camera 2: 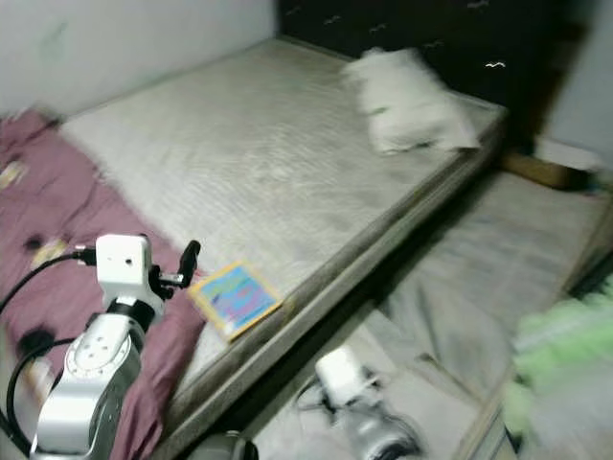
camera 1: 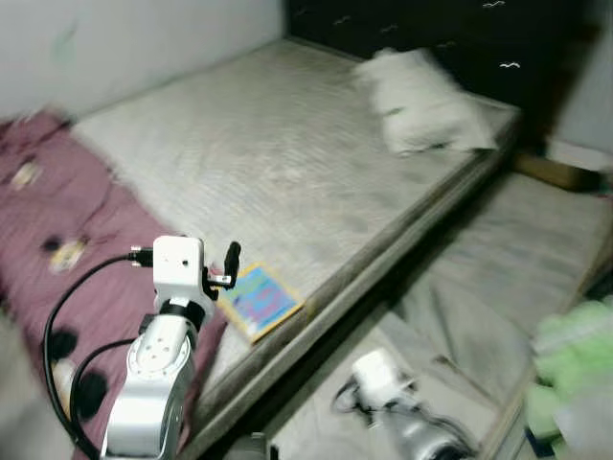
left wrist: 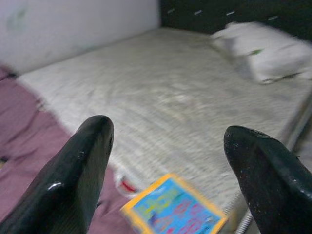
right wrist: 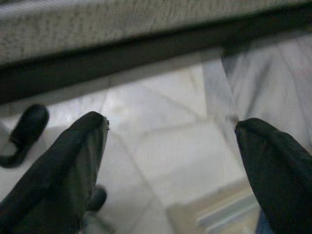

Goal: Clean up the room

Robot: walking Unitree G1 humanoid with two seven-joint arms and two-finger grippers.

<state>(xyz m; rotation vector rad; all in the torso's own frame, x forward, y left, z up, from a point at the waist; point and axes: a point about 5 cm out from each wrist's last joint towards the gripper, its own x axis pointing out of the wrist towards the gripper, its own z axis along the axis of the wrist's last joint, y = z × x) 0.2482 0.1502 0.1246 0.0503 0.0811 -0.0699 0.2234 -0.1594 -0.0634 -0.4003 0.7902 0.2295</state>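
A maroon blanket covers the bed's left end. The left gripper hovers above the mattress edge, fingers spread wide and empty. Just beyond them, at about four o'clock, a blue book with a yellow border lies flat at the edge, its long axis angled toward four o'clock. A white pillow rests at the far corner. The right gripper hangs low over the floor, fingers wide apart, holding nothing.

You have a colourful book lying flat at the mattress edge, lower centre of the left eye view, cover blue with a yellow border. A white pillow rests at upper right. A maroon blanket covers the left side.
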